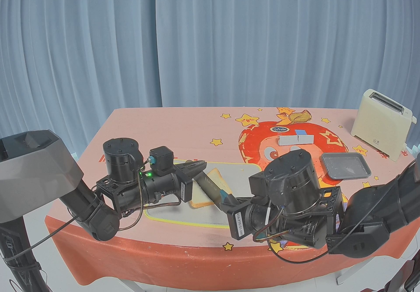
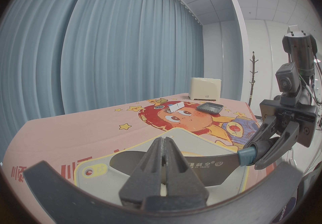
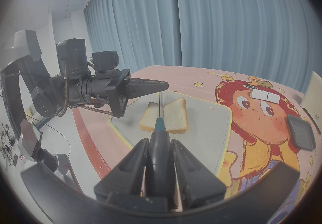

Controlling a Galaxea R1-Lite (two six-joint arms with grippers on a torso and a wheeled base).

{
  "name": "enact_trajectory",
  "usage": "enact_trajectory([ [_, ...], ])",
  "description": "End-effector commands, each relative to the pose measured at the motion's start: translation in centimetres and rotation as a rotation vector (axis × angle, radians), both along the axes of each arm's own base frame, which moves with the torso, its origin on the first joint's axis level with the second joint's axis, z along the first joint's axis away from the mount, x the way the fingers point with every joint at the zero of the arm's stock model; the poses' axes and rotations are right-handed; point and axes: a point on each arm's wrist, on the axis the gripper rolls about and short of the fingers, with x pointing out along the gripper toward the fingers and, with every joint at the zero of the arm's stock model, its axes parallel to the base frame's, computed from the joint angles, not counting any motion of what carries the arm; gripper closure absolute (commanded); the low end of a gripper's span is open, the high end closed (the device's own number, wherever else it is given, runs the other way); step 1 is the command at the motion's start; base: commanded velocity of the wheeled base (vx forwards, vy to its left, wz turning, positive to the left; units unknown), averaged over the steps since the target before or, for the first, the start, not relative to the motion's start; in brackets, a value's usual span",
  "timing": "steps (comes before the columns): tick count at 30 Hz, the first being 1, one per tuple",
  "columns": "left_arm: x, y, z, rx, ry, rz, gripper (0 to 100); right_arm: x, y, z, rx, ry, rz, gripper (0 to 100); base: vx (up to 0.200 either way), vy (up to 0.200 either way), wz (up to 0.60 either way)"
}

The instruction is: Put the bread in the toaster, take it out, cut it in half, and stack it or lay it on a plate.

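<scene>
A slice of bread lies flat on the pale cutting board. My right gripper is shut on the teal-collared handle of a knife. The blade stands edge-on along the slice's middle line, where a notch shows at the far edge. My left gripper is shut, its tip just above the slice's far corner, beside the blade. The cream toaster stands at the table's far right.
A grey rectangular plate lies right of the board, before the toaster. A small white and blue block rests on the cartoon-printed tablecloth. The table's front edge runs close under both arms.
</scene>
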Motion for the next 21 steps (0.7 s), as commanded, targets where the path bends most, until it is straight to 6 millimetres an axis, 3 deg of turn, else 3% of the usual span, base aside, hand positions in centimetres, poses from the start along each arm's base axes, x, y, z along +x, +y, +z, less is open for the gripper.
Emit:
enact_trajectory([
  [1, -0.07, -0.07, 0.13, 0.000, -0.002, -0.003, 100, -0.05, 0.08, -0.23, -0.007, 0.004, 0.003, 100, 0.000, 0.000, 0.00],
  [21, -0.06, -0.14, 0.41, -0.005, -0.011, -0.006, 100, -0.23, 0.18, -0.49, -0.014, 0.010, 0.009, 100, 0.000, 0.000, 0.00],
])
